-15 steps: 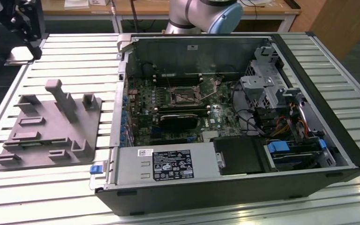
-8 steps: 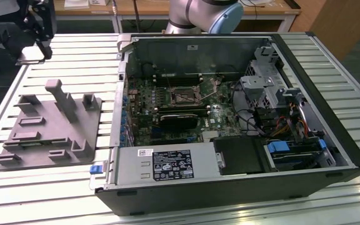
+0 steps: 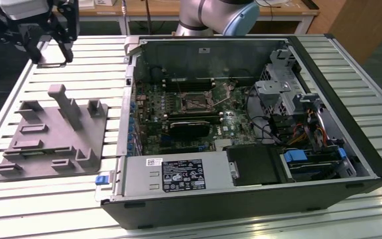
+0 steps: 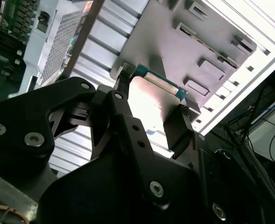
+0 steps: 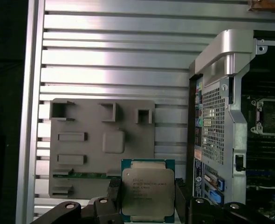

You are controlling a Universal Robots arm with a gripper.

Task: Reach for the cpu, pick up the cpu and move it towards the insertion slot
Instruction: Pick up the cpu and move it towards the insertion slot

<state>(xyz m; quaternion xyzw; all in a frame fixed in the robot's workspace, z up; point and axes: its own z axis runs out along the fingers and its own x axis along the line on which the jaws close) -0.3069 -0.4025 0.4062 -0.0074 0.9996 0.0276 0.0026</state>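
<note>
Slatted metal tabletop (image 3: 58,74) lay below; at the exterior view's left the gripper (image 5: 147,198) hung above the grey block (image 3: 51,134), pinching the cpu (image 5: 147,193) by opposite edges; light, rigid, fragile underneath, I'd judge; rightward sat the insertion slot (image 3: 195,103), well apart.

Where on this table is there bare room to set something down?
Bare slats lie between the grey block and the computer case, and beyond the block below the tool, which holds the cpu. The case interior is crowded.
</note>
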